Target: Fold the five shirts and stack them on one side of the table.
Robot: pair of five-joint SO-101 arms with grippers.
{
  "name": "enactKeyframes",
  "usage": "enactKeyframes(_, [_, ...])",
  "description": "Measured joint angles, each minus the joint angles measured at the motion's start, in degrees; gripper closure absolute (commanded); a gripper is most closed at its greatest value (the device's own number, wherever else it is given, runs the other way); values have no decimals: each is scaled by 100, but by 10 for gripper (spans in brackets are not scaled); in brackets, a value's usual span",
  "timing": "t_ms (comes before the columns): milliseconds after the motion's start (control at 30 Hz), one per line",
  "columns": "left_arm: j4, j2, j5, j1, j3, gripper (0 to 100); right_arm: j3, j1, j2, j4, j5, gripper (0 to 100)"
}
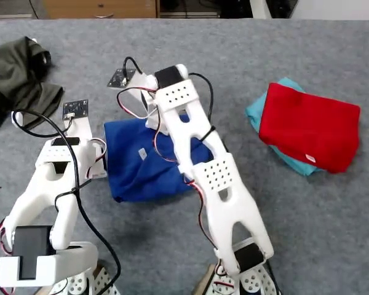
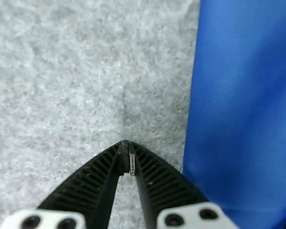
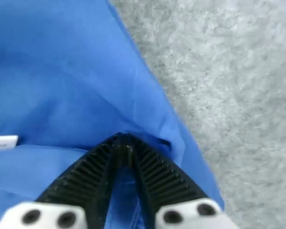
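Overhead, the high view shows the desk (image 1: 332, 233) covered with a grey, felt-like surface. Beyond its far edge stand a wooden cabinet (image 1: 98, 7) front and dark furniture. A blue shirt (image 1: 138, 166) lies partly folded at the middle of the desk, with a small white label (image 1: 142, 153) on top. A red shirt (image 1: 310, 126) lies folded at one side, stacked on a teal shirt (image 1: 258, 110) whose edges show beneath it. A dark olive shirt (image 1: 15, 77) lies crumpled at the opposite far corner, well apart from the stack. The left arm (image 1: 55, 172) stands just beside the blue shirt's edge. The right arm (image 1: 215, 172) extends across the blue shirt.

Left wrist view: the left tool (image 2: 127, 152) has its jaws together, tips meeting, with nothing between them. It hangs over bare desk (image 2: 62, 71) surface, just beside the straight edge of the blue shirt (image 2: 243, 95).

Right wrist view: the right tool (image 3: 124, 145) has its jaws clamped on a fold of the blue shirt (image 3: 62, 71), near the cloth's edge. The fabric bunches into creases at the tips. The label (image 3: 2, 141) lies near the tool. Grey desk (image 3: 238, 71) surface shows beyond the shirt's edge.
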Motion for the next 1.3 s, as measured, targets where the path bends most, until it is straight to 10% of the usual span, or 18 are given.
enactKeyframes(1300, [0, 0, 0, 0, 0, 981, 7341, 686, -5029, -255, 519, 994])
